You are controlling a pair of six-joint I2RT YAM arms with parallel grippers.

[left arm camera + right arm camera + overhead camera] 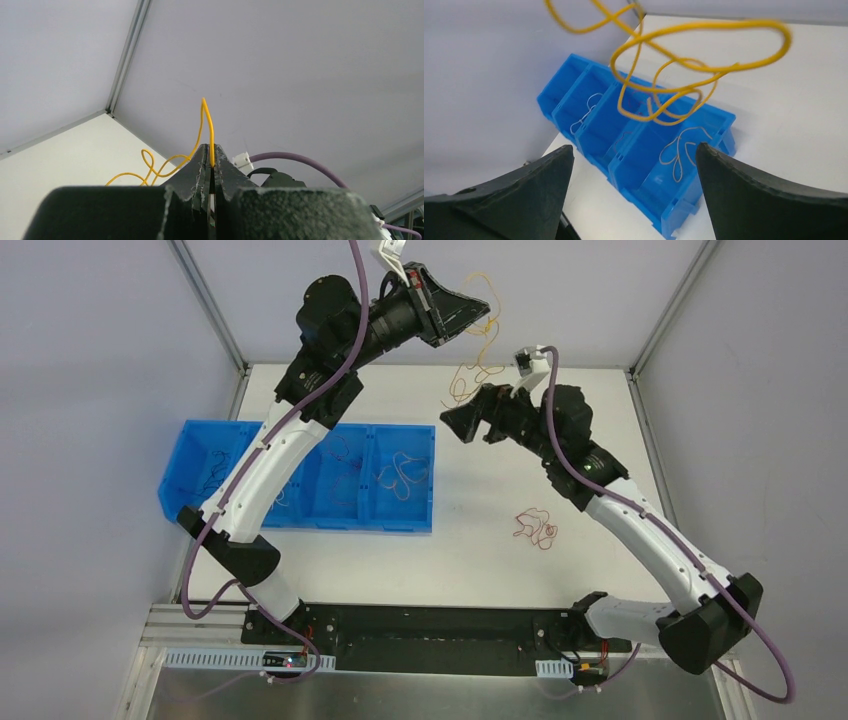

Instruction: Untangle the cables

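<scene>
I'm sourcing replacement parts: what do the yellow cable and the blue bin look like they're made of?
Yellow cable: likely thin wire in smooth plastic insulation; it holds springy loops and shows a slight sheen.
Blue bin: probably rigid moulded plastic with a semi-gloss finish; its colour is uniform and its dividers are thin and straight.

Yellow cable (212, 145) dangled in loose loops, top end pinched in left pincer (483, 311); red cable (536, 528) lay coiled on tabletop (480, 550).
</scene>
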